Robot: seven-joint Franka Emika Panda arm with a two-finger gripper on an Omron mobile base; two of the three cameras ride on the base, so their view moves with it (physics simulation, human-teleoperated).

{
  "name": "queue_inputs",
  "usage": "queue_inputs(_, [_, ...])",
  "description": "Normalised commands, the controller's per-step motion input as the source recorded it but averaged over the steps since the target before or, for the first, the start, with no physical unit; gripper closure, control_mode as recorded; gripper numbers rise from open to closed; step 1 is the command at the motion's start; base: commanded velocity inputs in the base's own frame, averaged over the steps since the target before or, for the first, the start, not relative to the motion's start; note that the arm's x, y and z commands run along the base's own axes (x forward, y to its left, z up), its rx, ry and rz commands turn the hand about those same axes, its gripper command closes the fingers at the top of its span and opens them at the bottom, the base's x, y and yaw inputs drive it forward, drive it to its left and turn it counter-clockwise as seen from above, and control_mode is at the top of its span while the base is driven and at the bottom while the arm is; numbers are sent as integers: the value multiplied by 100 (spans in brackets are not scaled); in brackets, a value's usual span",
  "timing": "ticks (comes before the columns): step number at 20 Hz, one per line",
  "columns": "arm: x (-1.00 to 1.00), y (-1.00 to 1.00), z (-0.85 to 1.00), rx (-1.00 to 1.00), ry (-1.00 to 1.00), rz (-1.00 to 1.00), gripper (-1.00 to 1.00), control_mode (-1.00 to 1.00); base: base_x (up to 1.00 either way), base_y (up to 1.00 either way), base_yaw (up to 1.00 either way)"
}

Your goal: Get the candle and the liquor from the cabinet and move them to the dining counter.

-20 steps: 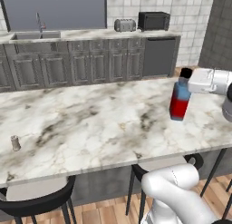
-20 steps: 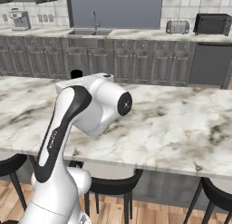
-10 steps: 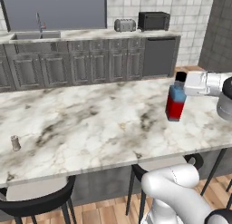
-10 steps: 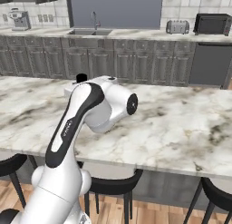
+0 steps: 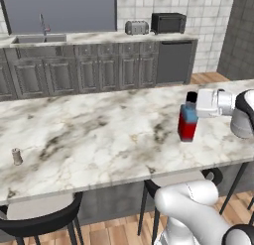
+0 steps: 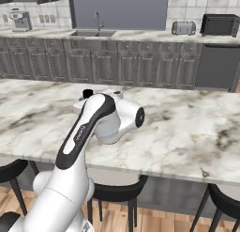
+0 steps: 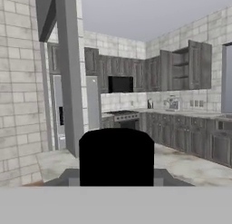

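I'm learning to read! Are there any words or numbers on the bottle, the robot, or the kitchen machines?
No text can be read anywhere.
The liquor: blue and red, no label showing.
The candle: plain.
The toaster and the microwave: too small to show any writing.

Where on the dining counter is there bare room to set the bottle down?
The dining counter is bare across its wide middle, between the candle near its left front edge and the liquor in the tool at the right. The strip along the far edge is free too. It is crowded only at the right end, around the arm.
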Motion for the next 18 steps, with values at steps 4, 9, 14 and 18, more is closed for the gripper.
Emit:
queue_inputs(4, [33, 0, -51, -1, 0, 7, 100, -100, 0, 0, 0])
queue_inputs(9, [39, -5, -37, 0, 0, 8, 100, -100, 0, 0, 0])
queue_inputs(14, [48, -18, -18, 0, 0, 4, 100, -100, 0, 0, 0])
queue_inputs(18, [40, -10, -4, 0, 0, 0, 100, -100, 0, 0, 0])
